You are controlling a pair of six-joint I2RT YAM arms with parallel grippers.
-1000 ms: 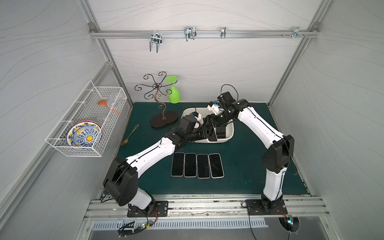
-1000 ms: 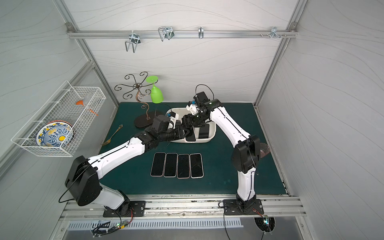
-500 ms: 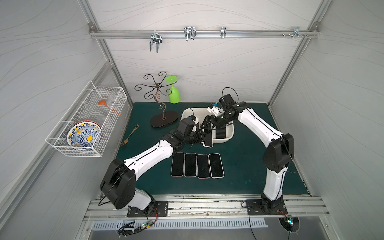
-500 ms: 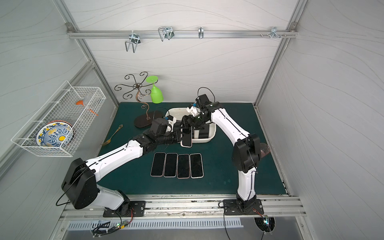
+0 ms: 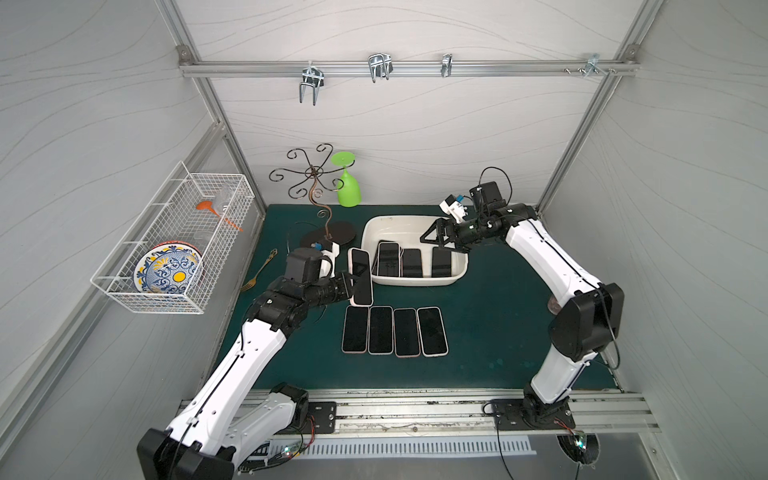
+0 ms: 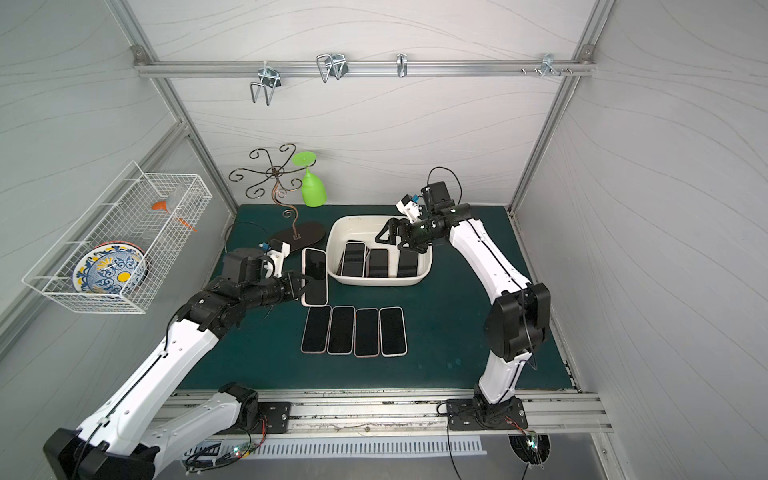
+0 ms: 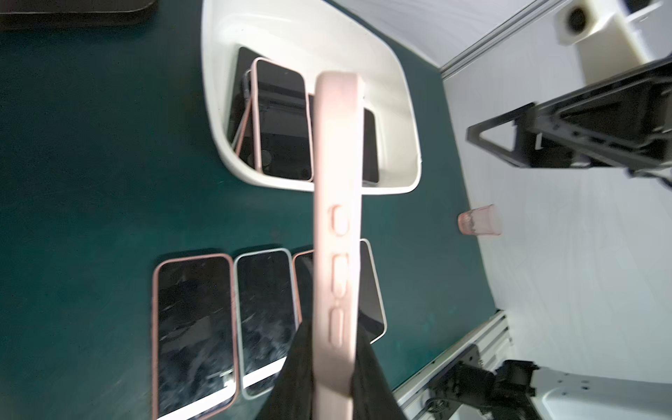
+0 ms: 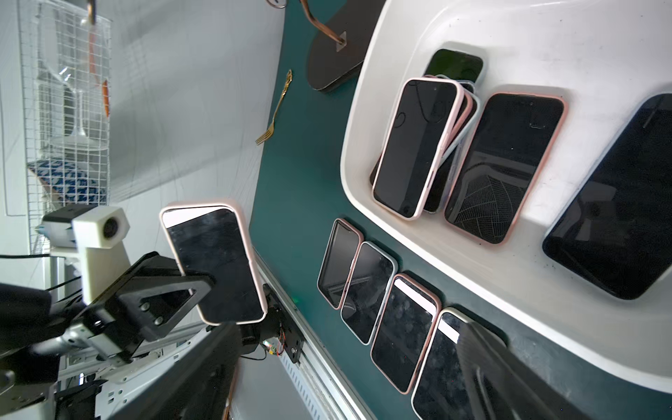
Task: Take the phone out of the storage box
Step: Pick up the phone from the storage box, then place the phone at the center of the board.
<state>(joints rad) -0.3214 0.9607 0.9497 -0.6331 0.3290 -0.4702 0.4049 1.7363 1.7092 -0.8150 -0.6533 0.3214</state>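
Far to the left of the cream-white, round-cornered plastic storage box (image 5: 415, 283), a white wire basket (image 5: 178, 232) hangs on the wall with a blue-and-yellow painted plate (image 5: 168, 268) inside. Nearer the box on that side, a gold metal fork (image 5: 259, 272) lies on the dark green bench (image 5: 490, 332). Behind the box's left corner stands a scrolled dark wire stand (image 5: 316, 195), with an upside-down lime-green plastic goblet (image 5: 348, 189) at one of its arms.

Just left of the box and outside it, the left fingers (image 8: 171, 291) pinch a pale-pink-cased, black-screened phone (image 5: 360, 276) front and back, screen up, clear of the bench. In front of the box, four more dark-screened phones (image 5: 395, 330) lie flat, side by side.

Inside the box, a loose stack of phones (image 5: 388, 259) sits at the left, with single phones in the middle and at the right. The right fingers (image 7: 611, 123) are spread wide above the box's right end, holding nothing. To the right of the box, a clear pink cup (image 7: 480, 220) stands near the wall.
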